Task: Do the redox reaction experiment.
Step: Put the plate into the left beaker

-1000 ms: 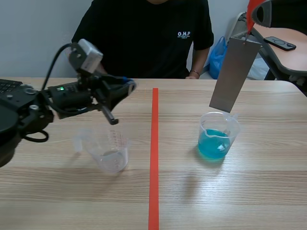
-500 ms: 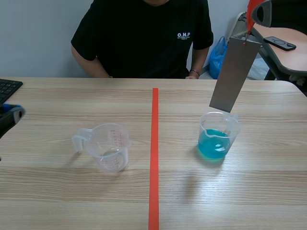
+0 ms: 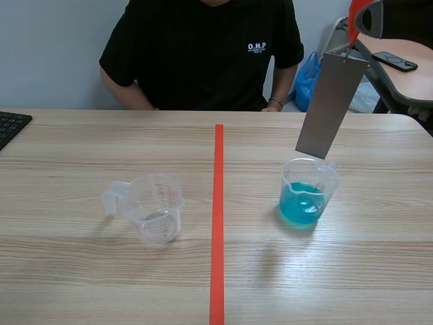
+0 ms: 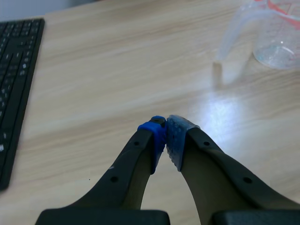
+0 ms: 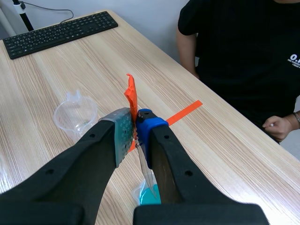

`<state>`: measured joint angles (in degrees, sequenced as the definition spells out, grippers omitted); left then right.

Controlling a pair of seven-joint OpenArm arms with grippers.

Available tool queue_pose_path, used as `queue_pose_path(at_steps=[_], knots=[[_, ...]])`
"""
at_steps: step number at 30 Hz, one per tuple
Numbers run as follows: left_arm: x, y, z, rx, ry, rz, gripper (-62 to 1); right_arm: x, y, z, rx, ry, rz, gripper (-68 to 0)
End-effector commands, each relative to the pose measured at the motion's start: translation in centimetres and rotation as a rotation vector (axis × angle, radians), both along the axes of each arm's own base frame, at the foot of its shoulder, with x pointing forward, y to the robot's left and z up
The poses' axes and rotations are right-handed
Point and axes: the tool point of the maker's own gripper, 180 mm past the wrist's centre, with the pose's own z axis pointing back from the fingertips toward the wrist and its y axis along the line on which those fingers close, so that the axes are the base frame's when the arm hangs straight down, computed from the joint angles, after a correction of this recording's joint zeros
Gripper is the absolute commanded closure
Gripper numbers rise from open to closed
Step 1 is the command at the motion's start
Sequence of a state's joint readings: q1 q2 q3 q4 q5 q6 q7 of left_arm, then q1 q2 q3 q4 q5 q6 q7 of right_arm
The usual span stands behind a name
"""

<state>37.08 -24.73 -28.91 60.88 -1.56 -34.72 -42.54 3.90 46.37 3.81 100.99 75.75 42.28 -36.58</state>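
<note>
the right claw [image 5: 135, 129] is clenched on the metal strip [image 3: 331, 105], which hangs with its lower end at the rim of the beaker of blue solution [image 3: 308, 193]. best to lower it straight and centred, clear of the rim. the left claw [image 4: 166, 136], pinched closed on nothing, has withdrawn well away from the beaker. the strip hasn't moved.

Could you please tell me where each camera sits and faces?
Scene view: between the arms, facing the person across the table; hardly any robot shows.
Left wrist: low, looking past the shut left gripper toward the empty cup.
Right wrist: high, looking down past the right gripper clamping the metal strip.
All three share the empty cup.
</note>
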Motion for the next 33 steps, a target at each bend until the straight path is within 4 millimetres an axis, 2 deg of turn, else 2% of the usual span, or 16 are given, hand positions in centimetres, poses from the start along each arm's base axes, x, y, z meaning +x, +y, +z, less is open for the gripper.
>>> queue_pose_path(at_steps=[1,9,19,26,33], knots=[[-0.3,0.1,0.7,-0.012,-0.039,0.023,-4.0,0.0,-0.1,1.2,0.008,-0.032,0.007,-1.5],[-3.7,0.0,-0.6,0.015,-0.013,0.106,-4.0,0.0,-0.1,1.2,0.011,-0.034,0.008,-1.5],[-3.6,0.1,-0.7,0.039,-0.017,0.11,-4.0,0.1,0.3,1.8,0.038,-0.055,0.019,-1.5],[-3.6,0.1,-0.7,0.04,-0.016,0.111,-4.0,0.1,2.5,1.8,0.033,-0.06,0.086,-1.5],[-3.6,0.1,-0.7,0.04,-0.017,0.111,-4.0,0.0,5.7,1.6,0.046,-0.074,0.161,-1.5]])
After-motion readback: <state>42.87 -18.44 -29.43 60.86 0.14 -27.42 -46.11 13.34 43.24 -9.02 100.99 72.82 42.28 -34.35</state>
